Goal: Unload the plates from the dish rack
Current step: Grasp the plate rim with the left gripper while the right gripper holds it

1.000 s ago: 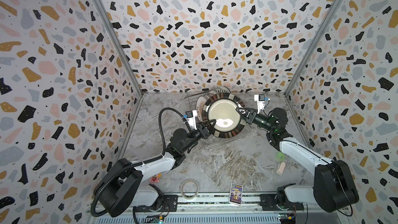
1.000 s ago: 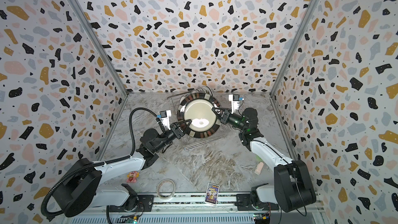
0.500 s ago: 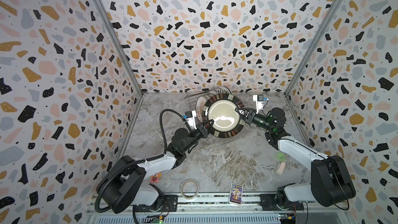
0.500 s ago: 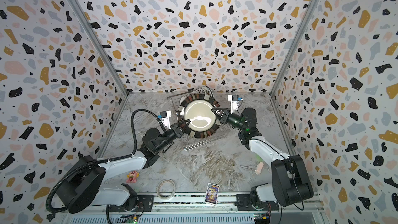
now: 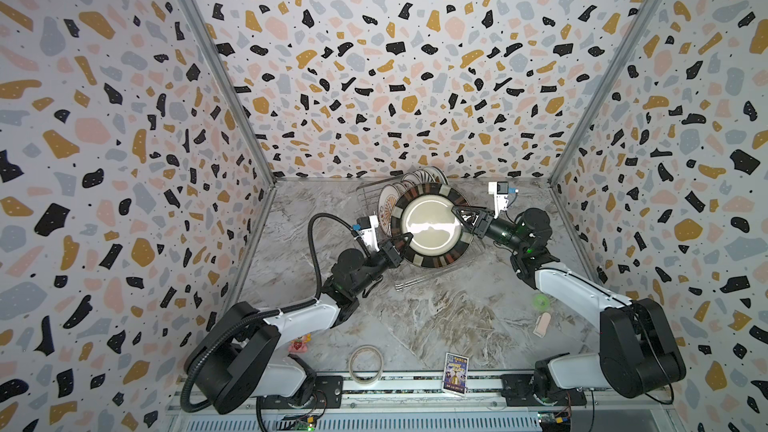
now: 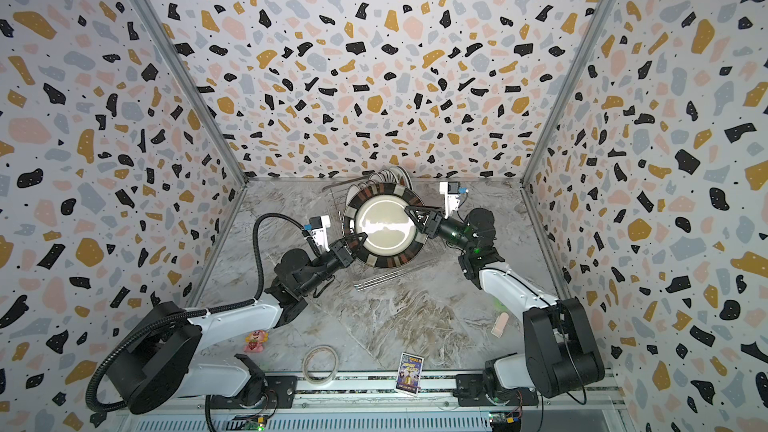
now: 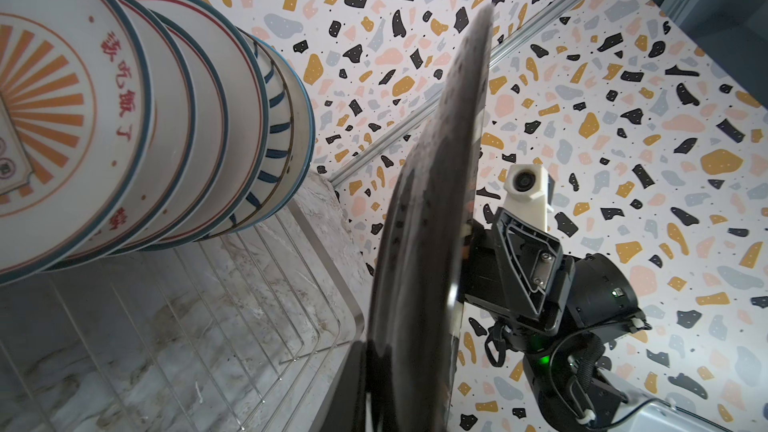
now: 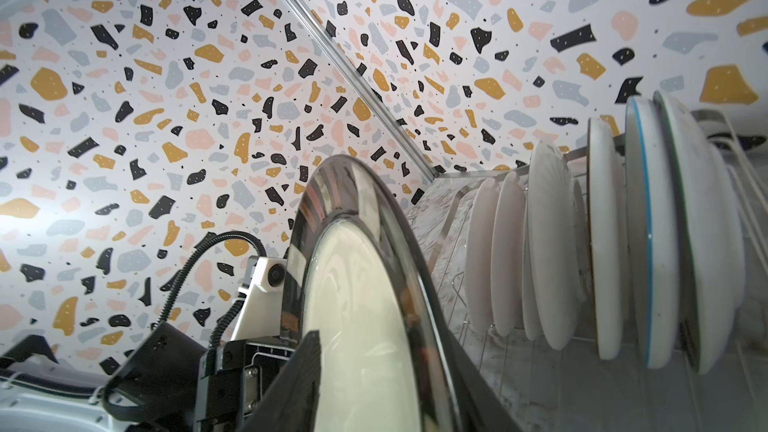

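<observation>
A large plate [image 5: 432, 224] [image 6: 384, 224] with a dark striped rim and a cream middle hangs tilted above the dish rack [image 5: 365, 197] [image 6: 332, 201]. My left gripper [image 5: 405, 238] [image 6: 359, 238] is shut on its lower left rim; in the left wrist view the plate [image 7: 436, 201] stands edge-on in the gripper [image 7: 374, 388]. My right gripper [image 5: 461, 218] [image 6: 415, 218] is open, its jaws standing on either side of the right rim. The right wrist view shows the plate [image 8: 361, 305] between them. Several other plates [image 5: 415, 180] [image 7: 124, 118] [image 8: 602, 243] stand upright in the rack.
Near the front edge lie a tape ring [image 5: 365, 363], a small card [image 5: 456, 371] and a strawberry toy [image 5: 298, 343]. A green item [image 5: 541, 302] and a beige piece [image 5: 542, 324] lie beside the right arm. Patterned walls close in three sides.
My left gripper has shut on the plate's left rim. My right gripper's jaws have opened off the right rim. The plate has hardly moved.
</observation>
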{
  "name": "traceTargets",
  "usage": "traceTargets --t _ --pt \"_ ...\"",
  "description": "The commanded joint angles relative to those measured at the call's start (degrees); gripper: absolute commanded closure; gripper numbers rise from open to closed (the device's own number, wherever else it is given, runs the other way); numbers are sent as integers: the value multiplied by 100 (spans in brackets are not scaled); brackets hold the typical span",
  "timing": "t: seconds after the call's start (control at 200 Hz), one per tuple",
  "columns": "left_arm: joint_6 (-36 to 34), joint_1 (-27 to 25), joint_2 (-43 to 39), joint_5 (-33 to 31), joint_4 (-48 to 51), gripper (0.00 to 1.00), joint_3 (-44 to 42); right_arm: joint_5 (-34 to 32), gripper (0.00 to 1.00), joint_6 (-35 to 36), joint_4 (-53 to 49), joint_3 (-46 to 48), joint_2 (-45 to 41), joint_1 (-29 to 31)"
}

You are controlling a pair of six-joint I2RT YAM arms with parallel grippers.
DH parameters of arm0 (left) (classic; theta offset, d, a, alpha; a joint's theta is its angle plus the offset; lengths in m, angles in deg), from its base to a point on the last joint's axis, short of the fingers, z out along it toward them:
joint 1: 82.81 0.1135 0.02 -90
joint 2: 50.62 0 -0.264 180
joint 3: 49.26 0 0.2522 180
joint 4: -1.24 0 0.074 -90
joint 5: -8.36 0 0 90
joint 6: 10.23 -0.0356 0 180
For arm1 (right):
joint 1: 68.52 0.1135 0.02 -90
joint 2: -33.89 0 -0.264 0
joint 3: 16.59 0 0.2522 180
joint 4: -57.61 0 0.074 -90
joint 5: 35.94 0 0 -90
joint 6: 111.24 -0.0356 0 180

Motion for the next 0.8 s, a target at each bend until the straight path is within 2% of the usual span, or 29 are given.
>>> traceTargets --t 0.0,0.16,0.22,0.25,0.335,0.476,0.551,0.661,0.796 --pt "94 -23 -349 -299 -793 100 21 10 43 118 257 -125 -58 38" --pt "178 -14 -485 -499 -771 100 -41 -458 16 679 -346 -148 -229 86" --pt "223 34 -533 -549 -768 100 -69 -910 3 880 -603 -92 -363 123" --pt "242 65 -565 -553 -773 100 -85 -1191 0 958 -749 -75 -430 152" --pt "249 130 -679 -616 -741 100 -112 -1723 1 1210 -1139 -81 -584 197" --pt "175 220 -921 -763 -551 100 -142 -2095 1 1686 -1604 -181 -692 324" --pt "152 298 -1123 -985 -324 100 -206 -2810 1 1987 -1901 -247 -770 585" --pt "139 525 -1458 -1140 -196 100 -377 -3966 1 2638 -1967 -206 -958 1275" --pt "168 972 -1858 -1228 144 100 -536 -4039 1 3040 -1667 -134 -1056 1769"
